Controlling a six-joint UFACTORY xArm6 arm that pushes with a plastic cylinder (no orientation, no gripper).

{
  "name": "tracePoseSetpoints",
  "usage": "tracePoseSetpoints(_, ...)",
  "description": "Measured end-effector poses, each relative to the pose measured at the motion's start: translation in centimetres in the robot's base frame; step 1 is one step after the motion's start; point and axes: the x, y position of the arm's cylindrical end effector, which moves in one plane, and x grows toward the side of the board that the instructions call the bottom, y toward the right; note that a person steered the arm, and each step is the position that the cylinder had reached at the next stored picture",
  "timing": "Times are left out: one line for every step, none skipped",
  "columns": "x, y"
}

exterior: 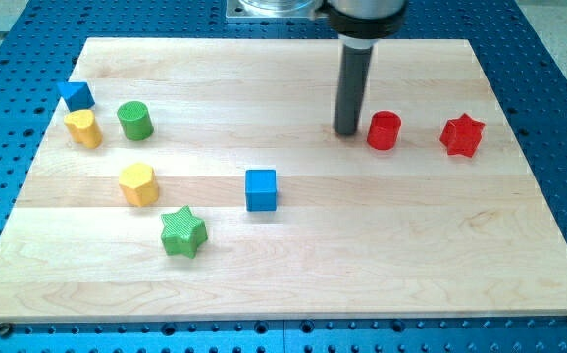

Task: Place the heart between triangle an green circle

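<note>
**Tip beside the red cylinder, heart far across the tabletop**

My tip rests on the tabletop just to the view's left of the red cylinder, close to it; whether they touch cannot be told. There is no gripper here, only the rod, so nothing is held. Further right lies the red star.

Toward the middle sits the blue cube, with the green star and yellow hexagon beyond. At the far left, the yellow heart lies just under the blue triangle, beside the green circle.
</note>
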Motion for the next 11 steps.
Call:
tracePoseSetpoints(0.0, 2.6)
tracePoseSetpoints(0.3, 2.5)
tracePoseSetpoints(0.4, 1.6)
tracePoseSetpoints(1.1, -6.1)
tracePoseSetpoints(5.0, -16.5)
tracePoseSetpoints(4.7, -26.4)
tracePoseSetpoints(3.7, -33.6)
tracePoseSetpoints(3.6, -40.5)
tracePoseSetpoints(1.0, -39.0)
tracePoseSetpoints(-0.6, -36.3)
tracePoseSetpoints(0.5, -31.9)
